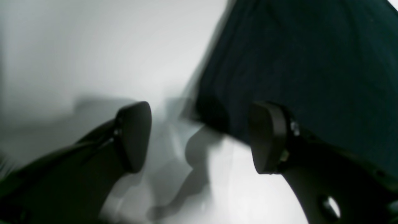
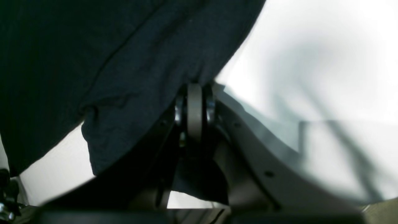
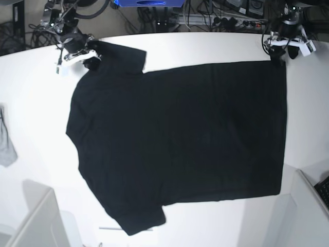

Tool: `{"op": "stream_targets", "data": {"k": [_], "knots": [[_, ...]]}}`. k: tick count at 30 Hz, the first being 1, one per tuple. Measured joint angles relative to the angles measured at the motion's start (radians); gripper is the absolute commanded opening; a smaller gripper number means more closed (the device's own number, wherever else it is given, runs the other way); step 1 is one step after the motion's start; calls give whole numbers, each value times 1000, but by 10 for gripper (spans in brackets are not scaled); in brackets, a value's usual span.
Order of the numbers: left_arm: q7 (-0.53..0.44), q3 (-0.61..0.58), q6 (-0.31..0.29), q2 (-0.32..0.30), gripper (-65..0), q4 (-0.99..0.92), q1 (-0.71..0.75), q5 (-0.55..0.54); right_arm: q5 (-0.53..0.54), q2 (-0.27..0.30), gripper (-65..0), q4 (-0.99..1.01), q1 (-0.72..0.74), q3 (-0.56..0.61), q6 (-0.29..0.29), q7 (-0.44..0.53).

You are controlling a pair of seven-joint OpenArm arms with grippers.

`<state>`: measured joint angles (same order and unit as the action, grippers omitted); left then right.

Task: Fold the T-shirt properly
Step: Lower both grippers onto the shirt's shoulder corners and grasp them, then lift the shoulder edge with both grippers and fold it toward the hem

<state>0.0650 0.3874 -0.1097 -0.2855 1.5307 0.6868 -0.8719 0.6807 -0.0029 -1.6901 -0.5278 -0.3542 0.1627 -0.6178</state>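
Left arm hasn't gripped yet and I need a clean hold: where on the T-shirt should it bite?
Take the hem corner of the T-shirt beside the left gripper, whose jaws stand open. That corner lies flat at the table edge, so come in low from off the cloth. The right gripper is shut on the sleeve near the shoulder.

The large short-sleeved cloth T-shirt shows plain black, with no print on the visible side. The smooth table beneath it is white. A small cloth at the table's edge is plain grey. The gripper fingers are matte black.
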Motion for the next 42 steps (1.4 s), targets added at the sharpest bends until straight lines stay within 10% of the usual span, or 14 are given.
{"op": "stream_targets", "data": {"k": [13, 21, 42], "knots": [[47, -10, 0, 0, -219, -5, -53, 3, 0, 0, -650, 3, 1, 0, 3, 5], [201, 2, -3, 1, -650, -3, -107, -1, 0, 0, -650, 3, 3, 0, 3, 5], [236, 2, 4, -28, -650, 90, 11, 3, -63, -3, -650, -148, -132, 1, -27, -66]]}}
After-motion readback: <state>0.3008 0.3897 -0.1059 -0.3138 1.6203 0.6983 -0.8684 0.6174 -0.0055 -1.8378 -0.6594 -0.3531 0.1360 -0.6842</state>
